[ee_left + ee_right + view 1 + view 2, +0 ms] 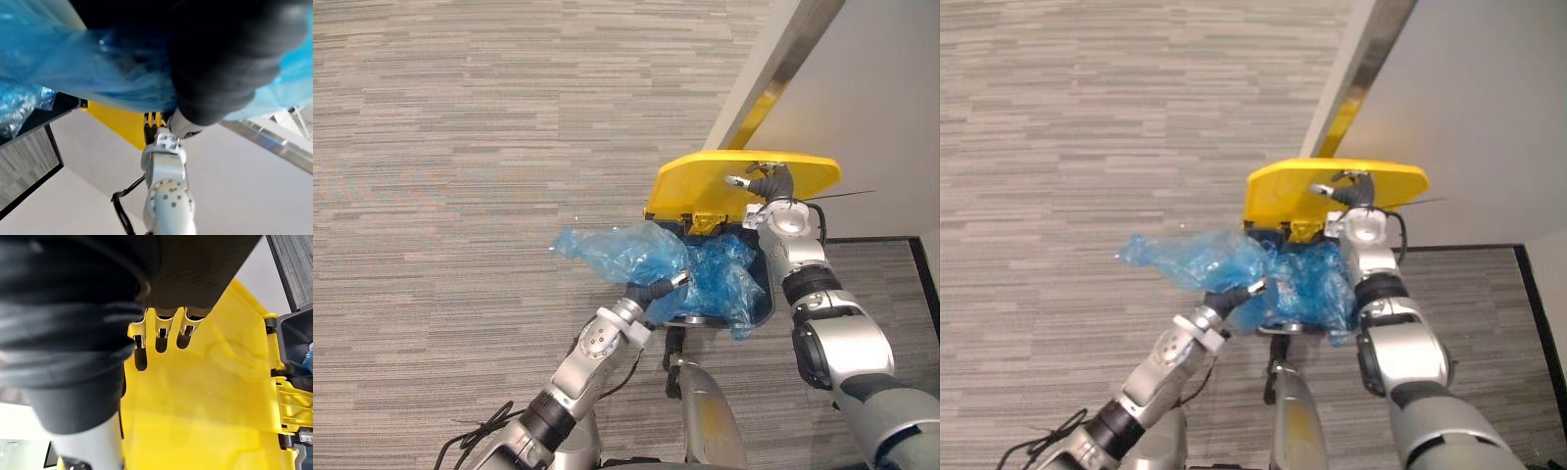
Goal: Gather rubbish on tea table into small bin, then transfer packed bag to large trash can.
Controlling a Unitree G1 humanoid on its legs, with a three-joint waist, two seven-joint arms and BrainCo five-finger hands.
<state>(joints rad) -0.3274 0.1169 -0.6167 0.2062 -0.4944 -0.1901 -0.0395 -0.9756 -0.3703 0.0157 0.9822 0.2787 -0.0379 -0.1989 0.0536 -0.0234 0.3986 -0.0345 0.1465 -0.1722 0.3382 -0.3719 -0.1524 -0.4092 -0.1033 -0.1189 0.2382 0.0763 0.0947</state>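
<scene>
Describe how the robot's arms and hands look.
Both arms, left arm and right arm, are silver-grey with rounded joint housings and black bands. The left hand and right hand wear dark ribbed covers; the right's silver fingers end in silver tips.

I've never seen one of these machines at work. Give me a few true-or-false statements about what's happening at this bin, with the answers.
1. The bin has its yellow lid raised. True.
2. The right hand touches the lid. True.
3. The bag is green. False: the bag is blue.
4. The left hand is up at the lid too. False: it is lower, at the bag by the bin's mouth.
5. The floor is bare wood. False: it is grey striped carpet.
</scene>
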